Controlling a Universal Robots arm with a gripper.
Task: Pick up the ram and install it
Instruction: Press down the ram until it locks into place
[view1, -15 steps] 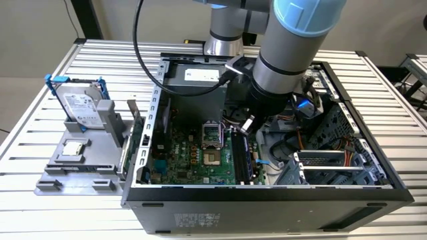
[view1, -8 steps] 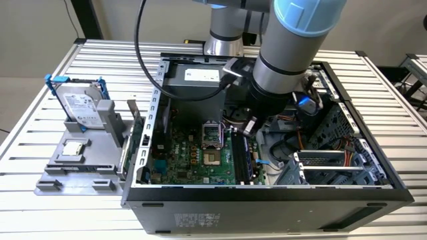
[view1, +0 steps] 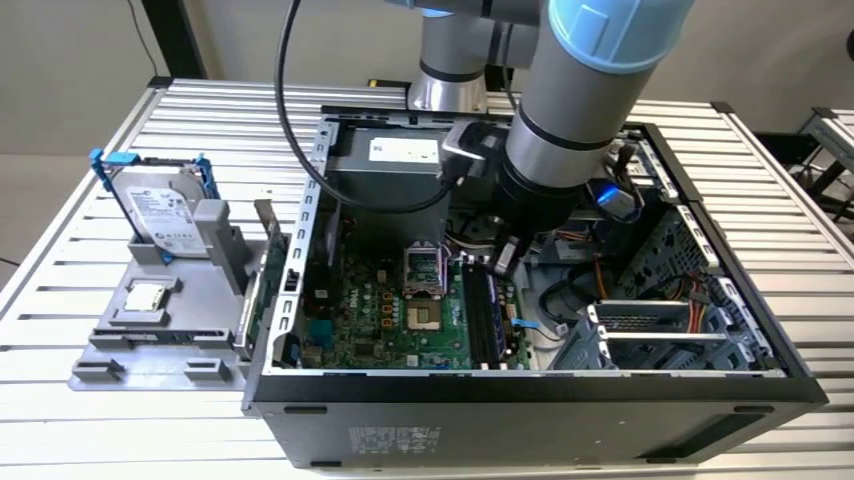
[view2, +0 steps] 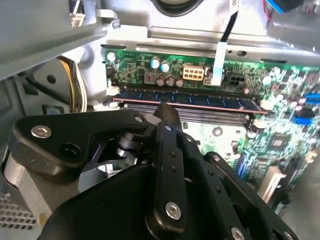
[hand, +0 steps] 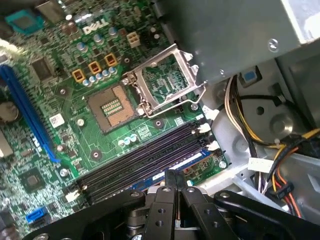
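Arm: the big grey and blue arm reaches down from above into the open computer case (view1: 747, 350), which lies on a slatted metal table (view1: 80, 420).
Gripper: its black gripper (hand: 175, 182) hangs low over the memory slots; in both wrist views the two fingers (view2: 167, 120) look pressed together with nothing between them.
Ram: the ram (view2: 187, 99) sits on edge in a slot at the edge of the green motherboard (hand: 65, 65), a long dark strip with a blue label showing along its side in the second wrist view. The fingertips are right at its top edge; I cannot tell whether they touch it.
Other slots: the black memory slots (hand: 145, 157) next to it stand bare, with white clips at their ends.
Processor socket: the socket (hand: 112, 105) is uncovered, its metal frame (hand: 165, 80) flipped up beside it.
Outside the case: on the exterior view's left, a grey tray (view1: 147, 335) carries a hard drive (view1: 163, 212) standing in a blue bracket and a small square silver chip (view1: 147, 296).
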